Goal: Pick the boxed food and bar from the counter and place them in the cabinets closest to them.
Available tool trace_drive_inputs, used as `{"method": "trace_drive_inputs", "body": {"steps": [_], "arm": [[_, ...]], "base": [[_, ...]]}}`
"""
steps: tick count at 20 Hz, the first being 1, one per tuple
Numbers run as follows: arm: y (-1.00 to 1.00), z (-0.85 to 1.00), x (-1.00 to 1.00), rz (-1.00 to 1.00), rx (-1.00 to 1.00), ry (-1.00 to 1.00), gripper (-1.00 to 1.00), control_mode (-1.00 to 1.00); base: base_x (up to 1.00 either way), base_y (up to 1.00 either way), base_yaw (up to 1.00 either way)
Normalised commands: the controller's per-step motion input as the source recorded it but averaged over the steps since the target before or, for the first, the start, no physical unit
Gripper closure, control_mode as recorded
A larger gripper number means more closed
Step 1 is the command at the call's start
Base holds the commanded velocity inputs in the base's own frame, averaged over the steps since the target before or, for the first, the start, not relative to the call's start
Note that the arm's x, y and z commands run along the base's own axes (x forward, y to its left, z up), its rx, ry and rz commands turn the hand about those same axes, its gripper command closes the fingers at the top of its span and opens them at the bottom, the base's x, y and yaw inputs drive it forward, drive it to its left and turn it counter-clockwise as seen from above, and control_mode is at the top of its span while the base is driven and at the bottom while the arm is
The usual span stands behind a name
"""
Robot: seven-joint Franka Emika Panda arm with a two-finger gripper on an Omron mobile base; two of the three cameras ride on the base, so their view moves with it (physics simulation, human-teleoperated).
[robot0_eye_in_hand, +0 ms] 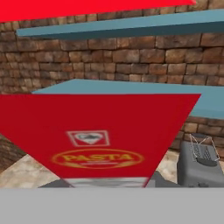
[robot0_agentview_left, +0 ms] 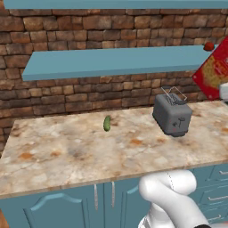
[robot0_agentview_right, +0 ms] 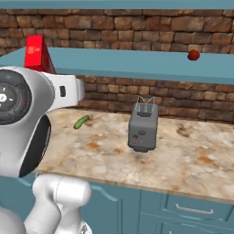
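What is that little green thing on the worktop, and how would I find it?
Start at the marbled counter under the brick wall. Left of the grey toaster lies a small green pickle, alone on bare stone. It is the one green thing there, far smaller than the toaster.

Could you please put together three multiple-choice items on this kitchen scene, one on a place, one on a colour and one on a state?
1. Where is the pickle?
A. on the counter
B. on the shelf
C. in the toaster

2. What colour is the toaster?
A. red
B. grey
C. teal

3. The pasta box is
A. lying flat on the counter
B. lifted and tilted
C. standing beside the pickle

Answers: 1 A, it lies on the stone left of the toaster. 2 B, its body is grey. 3 B, it hangs tilted at shelf height.
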Motion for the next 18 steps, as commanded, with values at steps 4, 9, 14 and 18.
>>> {"method": "trace_drive_inputs", "body": {"steps": [4,9,14,18], "arm": [[0.0,0.28,0.24,-0.02,0.0,0.05,1.0,-1.0],[0.0,0.12,0.21,-0.01,0.0,0.08,1.0,-1.0],[0.0,0.05,0.22,0.0,0.0,0.03,1.0,-1.0],[0.0,0.0,0.22,0.0,-0.01,0.0,1.0,-1.0]], "base": [[0.0,0.0,0.0],[0.0,0.0,0.0],[0.0,0.0,0.0],[0.0,0.0,0.0]]}}
